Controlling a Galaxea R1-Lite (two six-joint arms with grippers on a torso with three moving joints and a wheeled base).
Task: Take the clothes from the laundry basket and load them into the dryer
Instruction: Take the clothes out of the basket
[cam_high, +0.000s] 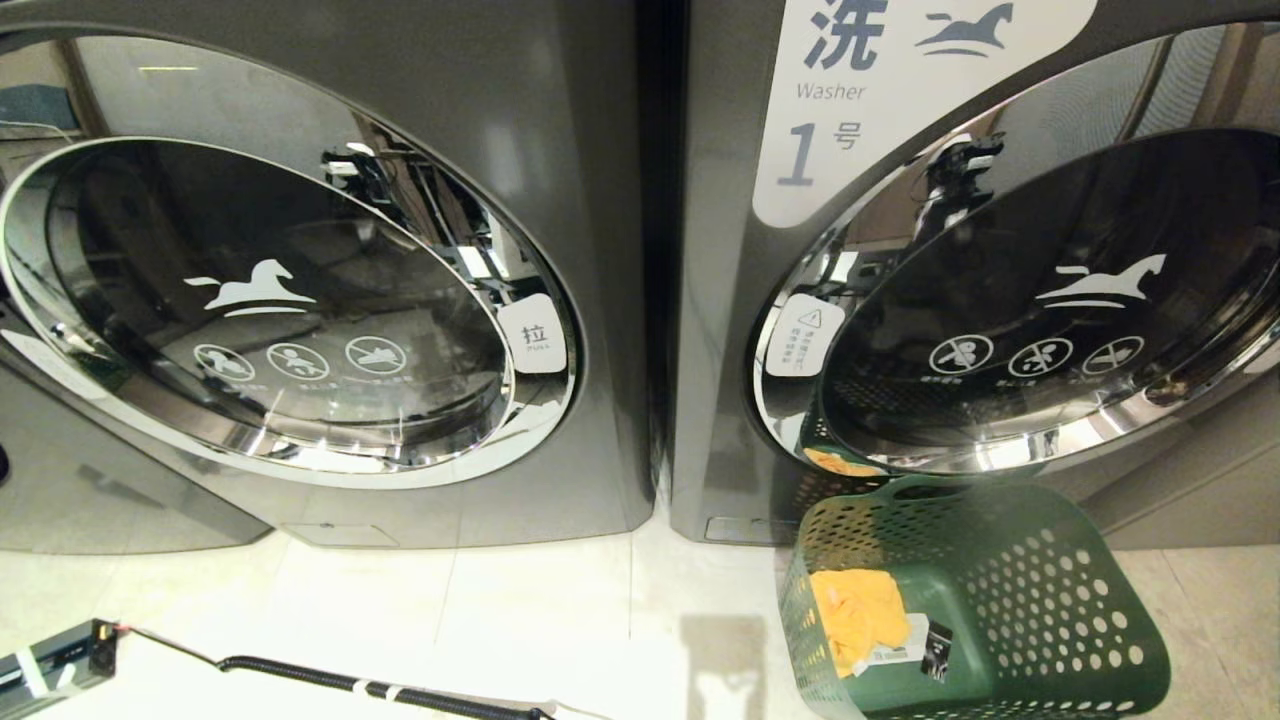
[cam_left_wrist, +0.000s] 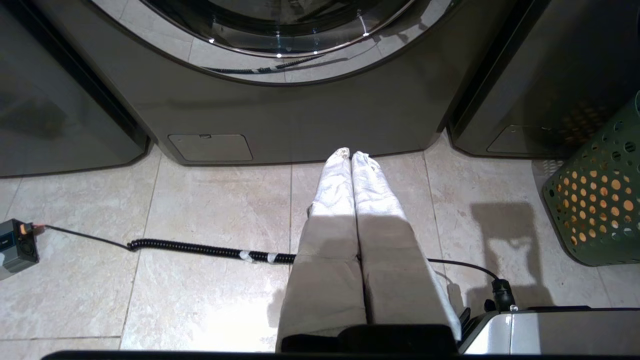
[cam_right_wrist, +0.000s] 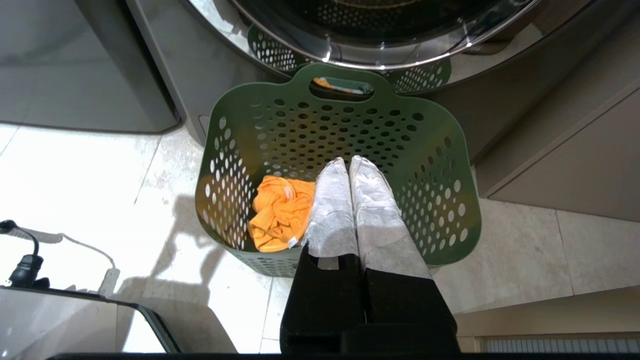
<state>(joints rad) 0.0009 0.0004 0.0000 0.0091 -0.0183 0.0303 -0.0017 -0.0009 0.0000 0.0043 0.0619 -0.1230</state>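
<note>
Orange clothes (cam_right_wrist: 280, 212) lie in the green basket (cam_right_wrist: 440, 150); right hand (cam_right_wrist: 350, 162) above, pressed closed, empty.

The head view looks down and forward, close to two front-loading machines. The left wrist view faces the left machine's base (cam_left_wrist: 280, 120); the right wrist view hangs above the green laundry basket (cam_right_wrist: 450, 165), which all three share.
</note>
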